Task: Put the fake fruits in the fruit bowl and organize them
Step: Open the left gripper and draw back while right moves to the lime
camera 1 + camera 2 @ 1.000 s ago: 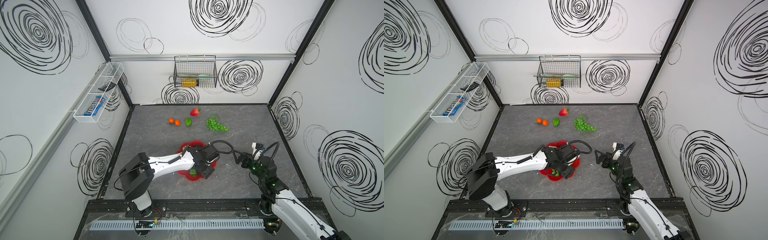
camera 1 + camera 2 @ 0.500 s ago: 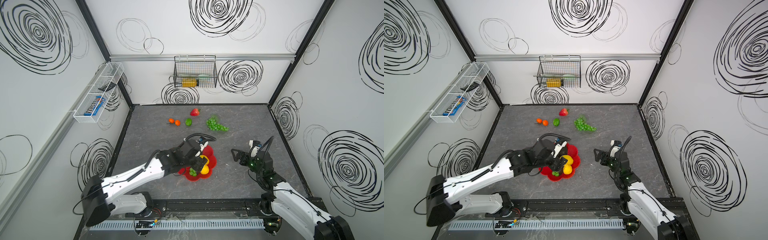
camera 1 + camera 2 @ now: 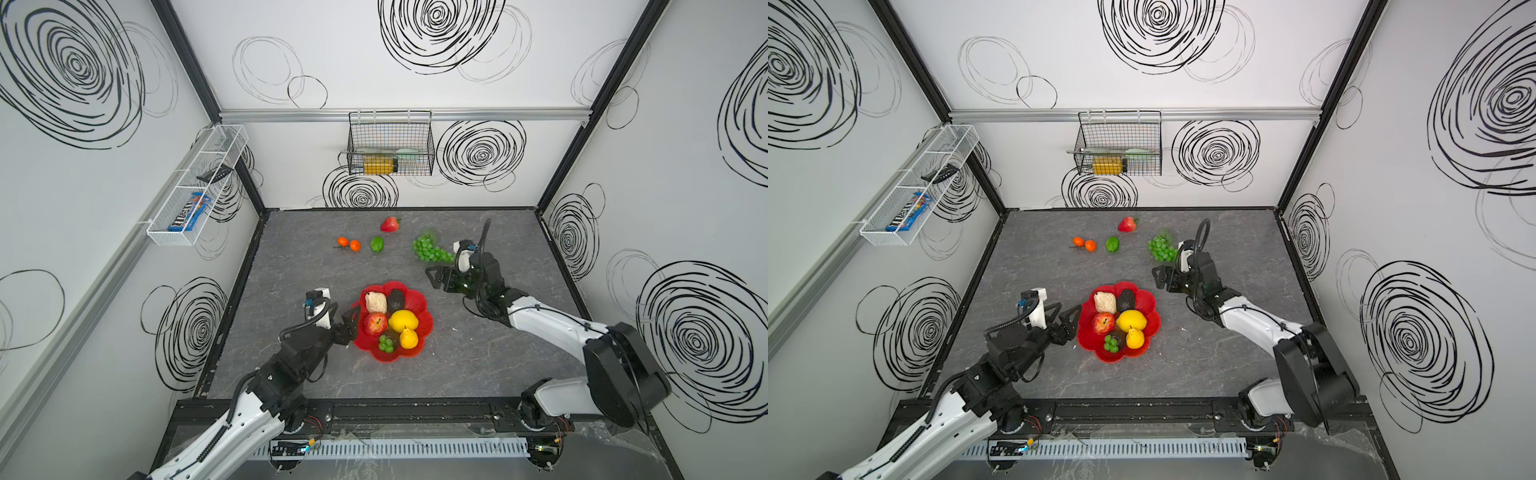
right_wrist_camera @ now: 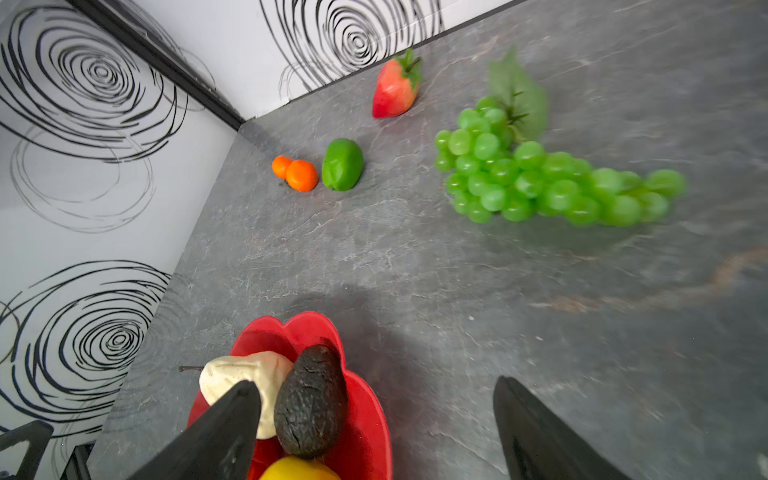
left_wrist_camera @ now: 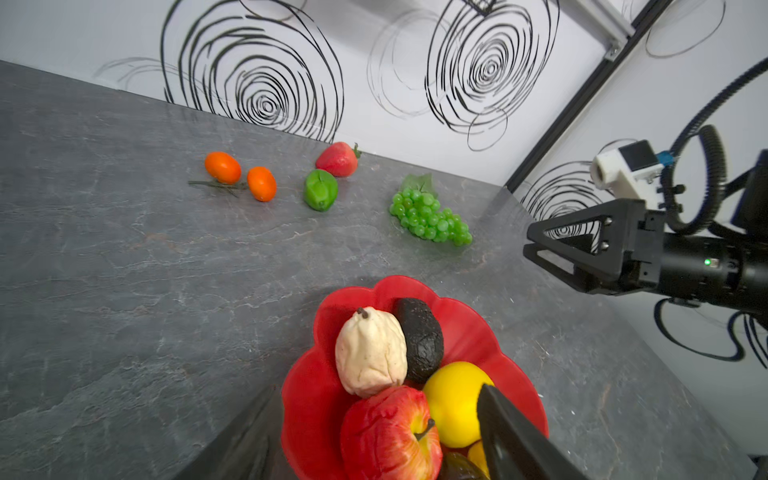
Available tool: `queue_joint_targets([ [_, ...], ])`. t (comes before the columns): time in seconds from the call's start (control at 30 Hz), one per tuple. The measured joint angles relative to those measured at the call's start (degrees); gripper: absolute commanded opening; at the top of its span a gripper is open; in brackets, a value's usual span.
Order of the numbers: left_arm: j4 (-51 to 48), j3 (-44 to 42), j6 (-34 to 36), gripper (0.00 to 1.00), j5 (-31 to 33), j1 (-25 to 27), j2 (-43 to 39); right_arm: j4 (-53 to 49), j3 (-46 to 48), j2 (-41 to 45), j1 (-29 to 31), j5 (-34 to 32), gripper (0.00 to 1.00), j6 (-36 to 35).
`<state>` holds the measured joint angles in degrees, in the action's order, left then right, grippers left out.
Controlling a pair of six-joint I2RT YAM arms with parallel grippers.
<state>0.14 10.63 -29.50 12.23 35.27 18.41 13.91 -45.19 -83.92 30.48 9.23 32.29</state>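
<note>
The red fruit bowl (image 3: pixel 427 328) sits front of centre, holding a cream lumpy piece (image 3: pixel 375 302), dark avocado (image 3: pixel 396 300), red apple (image 3: pixel 375 323), lemon (image 3: pixel 403 321), pear (image 3: pixel 408 338) and small green grapes (image 3: pixel 386 343). Far back on the table lie a strawberry (image 3: pixel 390 224), two oranges (image 3: pixel 348 244), a lime (image 3: pixel 377 244) and a large grape bunch (image 3: pixel 430 250). My left gripper (image 3: pixel 349 322) is open at the bowl's left rim, its fingers short of the apple (image 5: pixel 390 436) with nothing between them. My right gripper (image 3: pixel 432 277) hangs open and empty between the bowl and the grape bunch (image 4: pixel 552 183).
A black wire basket (image 3: pixel 390 143) with a yellow bottle hangs on the back wall. On the left wall is a white mesh tray (image 3: pixel 195 187). The grey table (image 3: pixel 299 282) is walled on three sides.
My left arm has drawn back to the left off the bowl, uncovering the fruits, and its jaws have widened. My right gripper has moved farther back and left, toward the grape bunch.
</note>
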Motion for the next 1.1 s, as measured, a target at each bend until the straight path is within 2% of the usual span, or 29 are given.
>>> queue_joint_targets([
  [0.23, -0.26, -4.90, -1.70, 0.90, -0.35, -3.10, -16.22, -6.88, -25.62, -23.61, 4.79, -2.93, 0.90, -1.62],
  [0.53, 0.85, -5.66, -1.75, 0.93, -4.59, -4.96, -14.49, -15.10, -49.46, -45.16, 5.35, -5.60, 0.89, -4.79],
  [0.7, 1.22, -5.77, -1.84, 0.95, -5.35, -5.44, -14.60, -16.06, -55.78, -51.01, 5.22, -7.15, 0.89, -7.63],
  [1.1, 1.79, -6.05, -2.10, 0.96, -7.13, -7.15, -12.66, -14.97, -63.28, -56.61, 5.27, -6.80, 0.91, -11.82],
])
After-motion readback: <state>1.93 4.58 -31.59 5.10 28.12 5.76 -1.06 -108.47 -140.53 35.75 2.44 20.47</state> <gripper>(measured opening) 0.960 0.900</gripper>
